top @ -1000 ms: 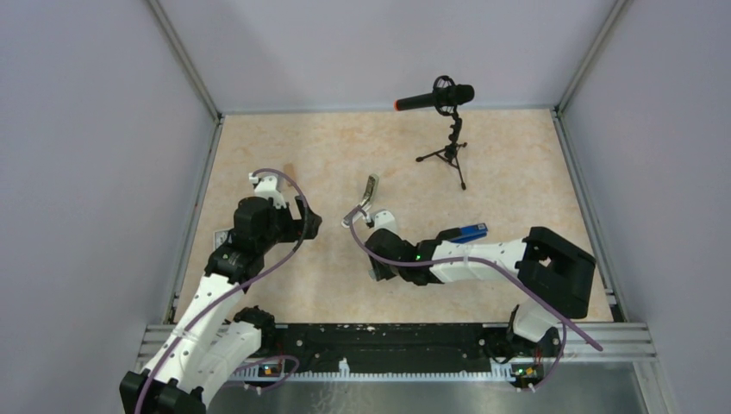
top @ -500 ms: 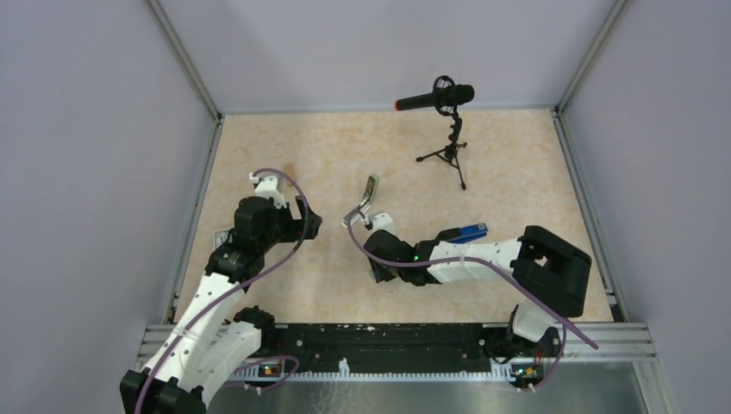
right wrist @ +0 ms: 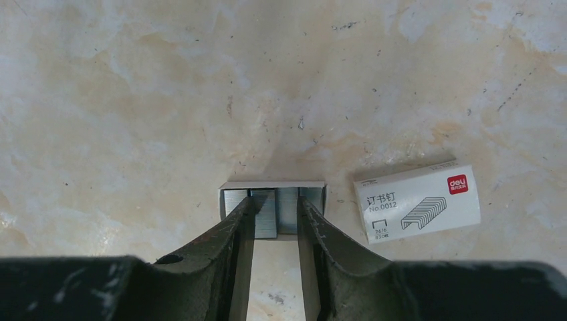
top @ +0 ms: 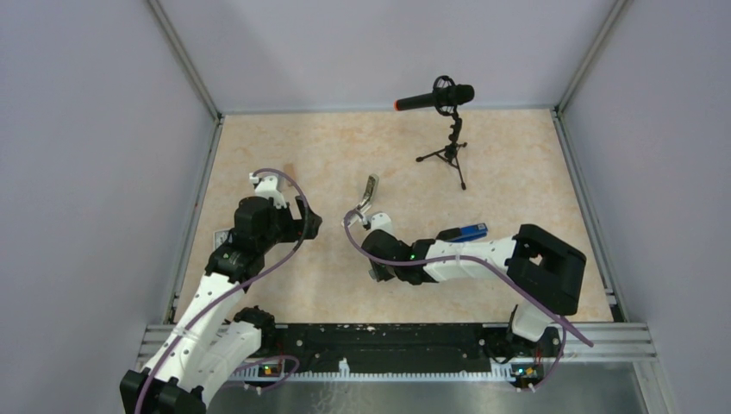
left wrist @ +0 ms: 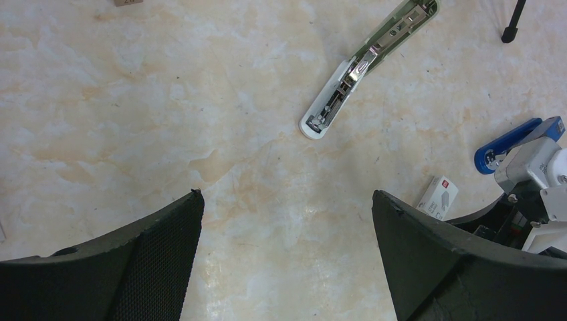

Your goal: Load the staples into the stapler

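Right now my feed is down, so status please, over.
Left tool open, empty. Right tool straddles staples, grip unconfirmed. Stapler lies open, untouched. White box beside staples, not blocking.

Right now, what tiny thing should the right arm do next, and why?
Probably squeeze the right gripper gently shut the last bit. Its jaws straddle a strip of the staples in their open tray, beside the white box, but I cannot tell whether they pinch it yet. The stapler lies swung open with its rail showing, so a firm hold comes first.
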